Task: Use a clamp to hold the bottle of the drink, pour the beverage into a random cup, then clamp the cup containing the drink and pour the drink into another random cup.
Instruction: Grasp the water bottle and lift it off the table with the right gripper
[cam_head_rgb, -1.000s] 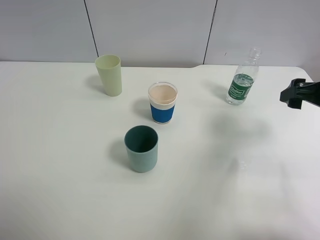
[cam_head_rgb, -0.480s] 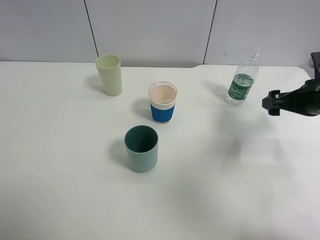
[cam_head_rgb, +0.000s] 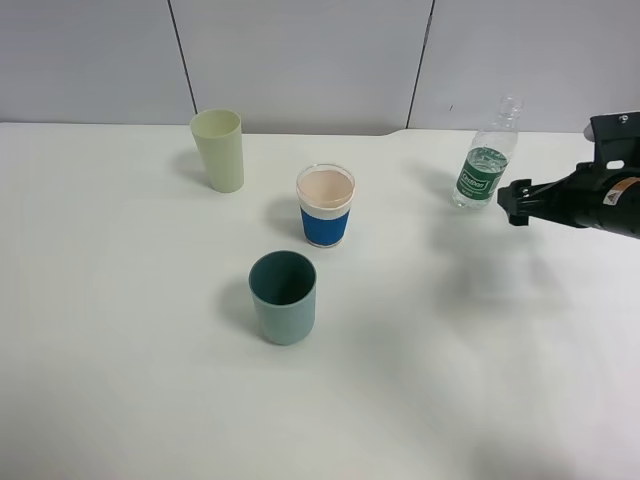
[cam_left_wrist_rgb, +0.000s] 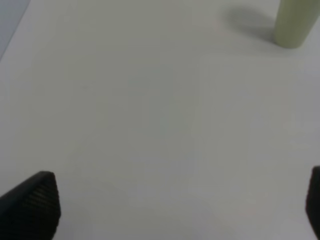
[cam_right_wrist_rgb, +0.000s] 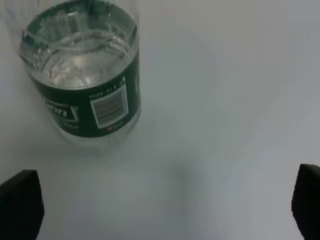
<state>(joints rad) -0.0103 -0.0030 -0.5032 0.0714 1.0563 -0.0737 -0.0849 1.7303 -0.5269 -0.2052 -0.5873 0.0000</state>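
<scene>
Right wrist view crops the top off the bottle (cam_right_wrist_rgb: 82, 75); right claw (cam_right_wrist_rgb: 165, 205) stands wide apart.

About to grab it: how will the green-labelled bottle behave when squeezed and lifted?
The bottle looks like thin clear plastic, so it will probably dent under a firm squeeze. Water reaches only about the top of the label, so it is likely light and may slosh. Tall and narrow, it could tip if the right pincer nudges it first.
</scene>
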